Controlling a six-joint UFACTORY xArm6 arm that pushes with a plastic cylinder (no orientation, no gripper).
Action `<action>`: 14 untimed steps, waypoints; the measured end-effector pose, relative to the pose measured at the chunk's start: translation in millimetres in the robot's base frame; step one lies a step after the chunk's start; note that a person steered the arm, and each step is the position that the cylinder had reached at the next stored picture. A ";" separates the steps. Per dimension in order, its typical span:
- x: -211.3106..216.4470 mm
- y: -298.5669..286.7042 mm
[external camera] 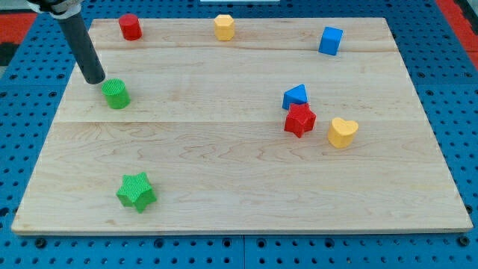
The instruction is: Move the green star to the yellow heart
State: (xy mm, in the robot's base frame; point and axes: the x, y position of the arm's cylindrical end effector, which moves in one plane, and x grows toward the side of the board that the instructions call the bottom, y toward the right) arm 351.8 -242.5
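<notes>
The green star [136, 191] lies near the board's bottom left. The yellow heart [342, 132] lies at the right of the middle, just right of a red star [299, 119]. My tip [95, 78] is at the upper left, just up-left of a green cylinder [116, 94] and close to it. The tip is far above the green star in the view and far left of the yellow heart.
A blue triangle [295, 96] sits just above the red star. A red cylinder [130, 27], a yellow hexagon [224, 27] and a blue cube [330, 40] stand along the board's top. The wooden board [239, 172] rests on a blue pegboard surface.
</notes>
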 end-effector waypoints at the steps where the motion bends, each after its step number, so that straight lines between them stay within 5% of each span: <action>1: -9.9 0.0; 5: 11.9 -29.1; 6: 46.2 -40.4; 7: 87.7 -7.5; 9: 104.9 121.6; 10: 104.8 132.4; 11: 104.8 132.4; 13: 113.2 32.7; 14: 164.4 34.5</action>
State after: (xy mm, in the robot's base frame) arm 516.2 -208.0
